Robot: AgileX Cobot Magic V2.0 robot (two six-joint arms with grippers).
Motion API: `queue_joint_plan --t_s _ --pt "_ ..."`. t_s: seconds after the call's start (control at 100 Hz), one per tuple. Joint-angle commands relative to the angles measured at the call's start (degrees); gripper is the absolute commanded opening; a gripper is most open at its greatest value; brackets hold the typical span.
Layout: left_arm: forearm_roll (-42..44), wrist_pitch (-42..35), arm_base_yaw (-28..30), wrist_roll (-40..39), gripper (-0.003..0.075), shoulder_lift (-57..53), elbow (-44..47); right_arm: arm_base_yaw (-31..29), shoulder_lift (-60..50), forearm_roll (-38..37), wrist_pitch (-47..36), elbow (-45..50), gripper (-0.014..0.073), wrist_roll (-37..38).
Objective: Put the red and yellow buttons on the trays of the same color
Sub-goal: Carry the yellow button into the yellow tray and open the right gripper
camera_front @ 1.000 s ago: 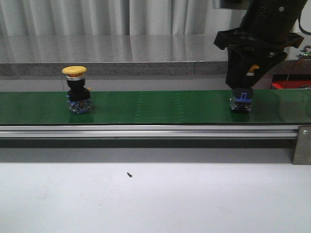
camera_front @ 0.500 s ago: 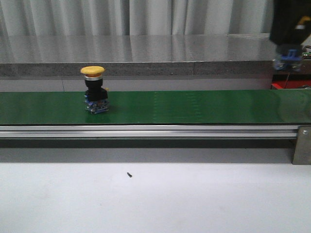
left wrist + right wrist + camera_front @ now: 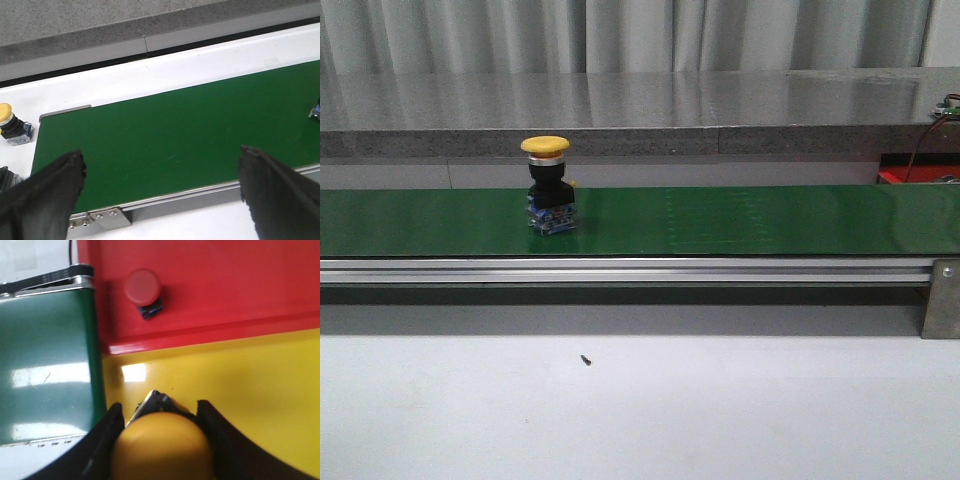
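Right gripper point(image 3: 160, 440): jaws closed on a yellow button point(image 3: 162, 446), cap towards the camera, hanging over the yellow tray point(image 3: 280, 400) near the edge it shares with the red tray point(image 3: 240, 290). Drop looks straight down, no sideways shift needed. A red button point(image 3: 143, 289) already sits in the red tray. Left gripper point(image 3: 160, 185): jaws open and empty over the green belt point(image 3: 175, 135). Second yellow button point(image 3: 548, 185) stands upright on the belt, left of centre, so the left arm looks nearer.

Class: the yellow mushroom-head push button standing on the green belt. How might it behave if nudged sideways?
The yellow mushroom-head push button would probably tip rather than slide: its wide cap sits high over a narrower base. It looks rigid. Once on its side, the round cap might let it roll.
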Motion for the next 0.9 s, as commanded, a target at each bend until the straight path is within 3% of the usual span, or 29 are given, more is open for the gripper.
queue_joint_plan --t_s 0.0,0.26,0.89 --pt "-1.26 -4.10 -0.42 0.01 0.0598 -0.33 -1.62 -1.79 -2.22 1.62 -4.69 0.48 0.0258 -0.11" --pt "-1.26 -4.10 -0.42 0.01 0.0598 -0.33 -1.62 -2.63 1.77 2.34 -11.11 6.99 0.0258 -0.11" --pt "-1.26 -4.10 -0.42 0.01 0.0598 -0.33 -1.62 -2.75 14.87 2.28 -14.43 7.09 0.0258 -0.11"
